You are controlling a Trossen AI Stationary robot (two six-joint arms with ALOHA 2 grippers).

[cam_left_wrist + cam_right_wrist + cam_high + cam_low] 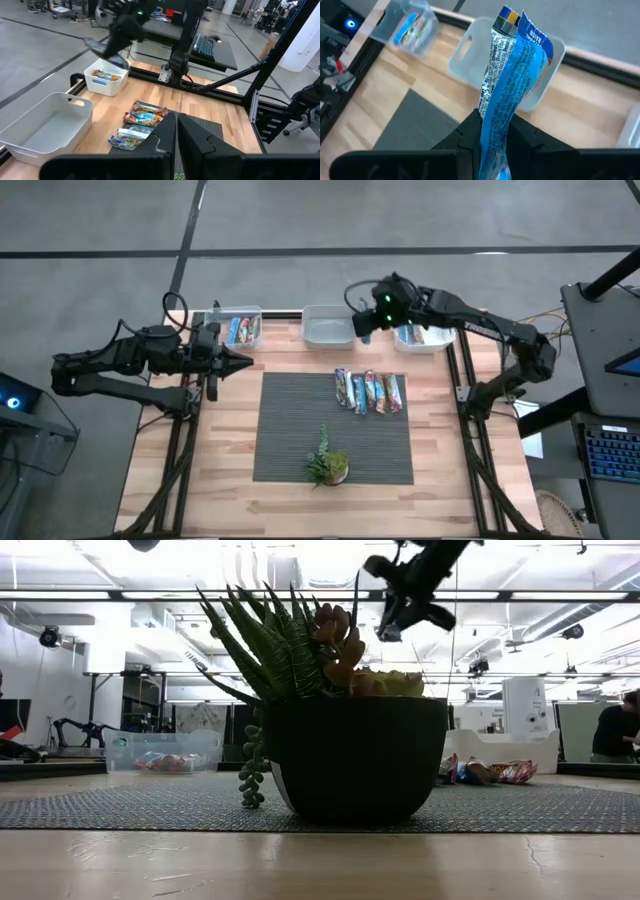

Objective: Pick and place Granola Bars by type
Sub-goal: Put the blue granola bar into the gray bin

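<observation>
blue bar in the air, six still on the mat

high view: the right gripper [362, 323] hangs above the tabletop [230, 480] at about 1 o'clock from the mat [290, 430], between the middle bin [328, 326] and the right bin [425, 338]. six granola bars [370, 391] lie in a row on the mat's 1 o'clock corner. the left bin [238, 330] already holds bars. the left gripper [238, 361] waits at 9 o'clock, pressed together and empty.

low view: the plant [340, 730] fills the middle; bars show at 3 o'clock behind it.

left wrist view: the right bin also holds a bar or two; the middle bin looks empty.

right wrist view: the right gripper pinches a blue-wrapped bar [512, 75] upright, over the middle bin.

judgement: sorting is partly done; this bar needs dropping, then the six remaining.
</observation>
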